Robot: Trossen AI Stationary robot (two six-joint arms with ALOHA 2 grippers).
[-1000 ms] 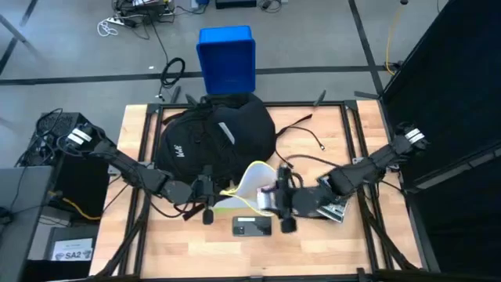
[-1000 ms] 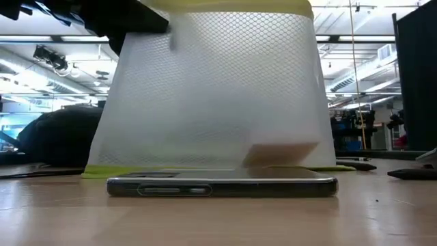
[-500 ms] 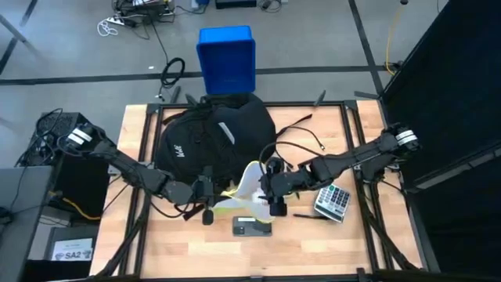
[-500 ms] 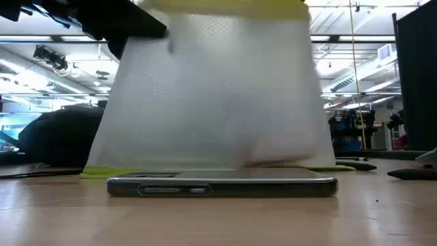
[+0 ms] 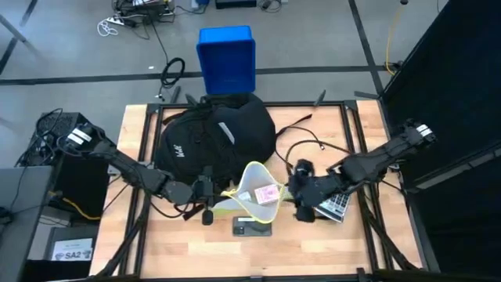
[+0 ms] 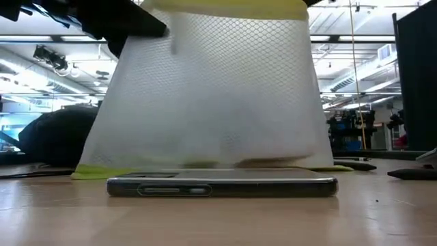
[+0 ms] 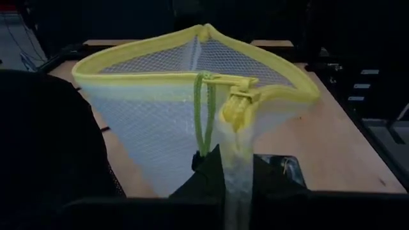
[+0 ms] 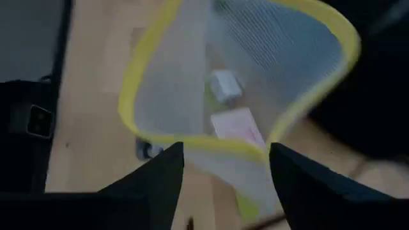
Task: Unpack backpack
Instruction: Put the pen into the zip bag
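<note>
I'm running this mid-unpack: the backpack (image 5: pixel 215 137) is lying on the far half of the table (image 5: pixel 368 235), near the blue box (image 5: pixel 227 59) beyond the edge. Already sitting out on the wood are a calculator (image 5: pixel 335 205) and a phone (image 5: pixel 252 227), so part of the job looks done. My left gripper (image 5: pixel 210 193) is clamping the zipper end of a yellow-trimmed mesh pouch (image 5: pixel 254 192), fingers closed on it in the left wrist view, holding its mouth open. My right gripper (image 5: pixel 301 192) is hovering just beside the pouch with fingers spread and nothing between them. A pink card (image 8: pixel 235 128) and a small white item (image 8: pixel 223 85) are waiting inside, so I'm judging the pouch contents, and perhaps the backpack, are left
</note>
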